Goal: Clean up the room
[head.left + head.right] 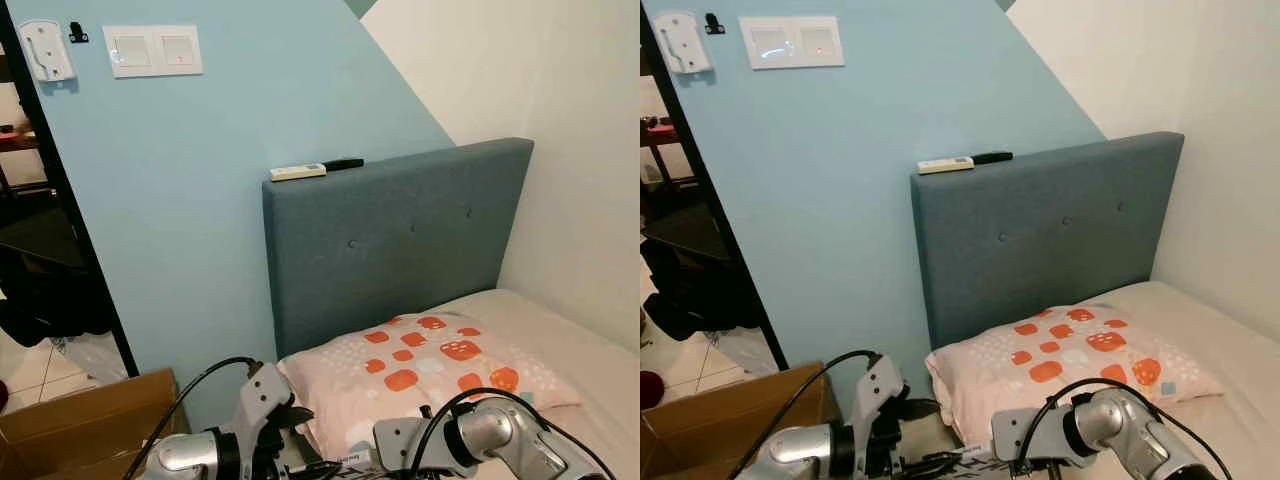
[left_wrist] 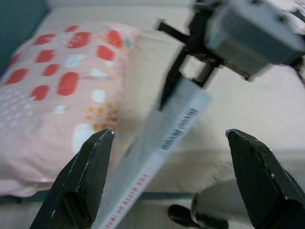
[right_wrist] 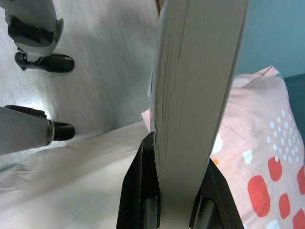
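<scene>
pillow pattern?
Pale pink pillow with orange-red blotches and white dots; clearest in left eye view.

Pillow (image 1: 420,370): on bed (image 1: 590,350), against headboard (image 1: 400,240)
Remote (image 1: 297,172): atop headboard, left end
Cardboard box (image 1: 80,425): on floor, left of bed

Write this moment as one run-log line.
right gripper: shut on book | left gripper: open, facing book | pillow: on bed
</scene>
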`<state>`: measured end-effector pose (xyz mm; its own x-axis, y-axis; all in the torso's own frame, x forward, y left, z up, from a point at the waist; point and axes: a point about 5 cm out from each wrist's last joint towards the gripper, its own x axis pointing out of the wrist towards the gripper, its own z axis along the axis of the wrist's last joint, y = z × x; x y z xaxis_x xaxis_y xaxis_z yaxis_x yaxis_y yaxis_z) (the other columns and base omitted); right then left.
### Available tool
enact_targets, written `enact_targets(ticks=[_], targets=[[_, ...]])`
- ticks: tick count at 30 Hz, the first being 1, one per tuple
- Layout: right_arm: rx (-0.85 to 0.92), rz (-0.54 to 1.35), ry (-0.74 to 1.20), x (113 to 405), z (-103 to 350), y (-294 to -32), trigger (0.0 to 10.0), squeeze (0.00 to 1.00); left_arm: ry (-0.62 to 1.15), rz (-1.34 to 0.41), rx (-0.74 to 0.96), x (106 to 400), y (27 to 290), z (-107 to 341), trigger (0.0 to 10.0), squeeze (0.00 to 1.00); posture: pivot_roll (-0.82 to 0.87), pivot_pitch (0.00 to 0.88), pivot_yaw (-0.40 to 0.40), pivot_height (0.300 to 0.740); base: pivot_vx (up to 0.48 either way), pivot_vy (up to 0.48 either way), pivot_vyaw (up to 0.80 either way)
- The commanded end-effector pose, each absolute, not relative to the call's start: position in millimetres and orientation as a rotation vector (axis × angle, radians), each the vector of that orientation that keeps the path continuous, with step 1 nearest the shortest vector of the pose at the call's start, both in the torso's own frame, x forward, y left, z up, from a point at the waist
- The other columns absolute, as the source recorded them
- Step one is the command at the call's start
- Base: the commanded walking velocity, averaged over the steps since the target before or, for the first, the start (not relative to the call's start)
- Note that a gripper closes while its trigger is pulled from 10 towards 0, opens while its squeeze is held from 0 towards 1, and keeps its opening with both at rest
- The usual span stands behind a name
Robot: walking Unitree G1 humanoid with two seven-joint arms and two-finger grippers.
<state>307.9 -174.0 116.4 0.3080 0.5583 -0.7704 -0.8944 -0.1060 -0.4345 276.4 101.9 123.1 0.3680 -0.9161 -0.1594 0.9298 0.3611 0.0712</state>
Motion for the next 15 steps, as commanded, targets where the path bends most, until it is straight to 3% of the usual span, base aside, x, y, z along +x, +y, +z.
enact_targets(ticks=[1,9,15], targets=[[-1.137,1.269,0.369,312.1,118.3,-172.2,10.0,0.0,0.141,-1.253,0.2,268.5,105.9,117.8,10.0,1.0,-0.03,0.073,0.054,0.74,0.0,0.0,0.0],[-1.148,1.235,0.344,320.4,123.5,-172.6,10.0,0.0,0.161,-1.395,0.388,252.7,107.4,107.6,10.0,1.0,-0.03,0.067,0.05,0.74,0.0,0.0,0.0],[-1.109,1.261,0.287,322.5,133.9,-162.7,10.0,0.0,0.146,-1.32,0.47,256.9,108.1,98.8,10.0,1.0,-0.03,0.062,0.052,0.74,0.0,0.0,0.0]])
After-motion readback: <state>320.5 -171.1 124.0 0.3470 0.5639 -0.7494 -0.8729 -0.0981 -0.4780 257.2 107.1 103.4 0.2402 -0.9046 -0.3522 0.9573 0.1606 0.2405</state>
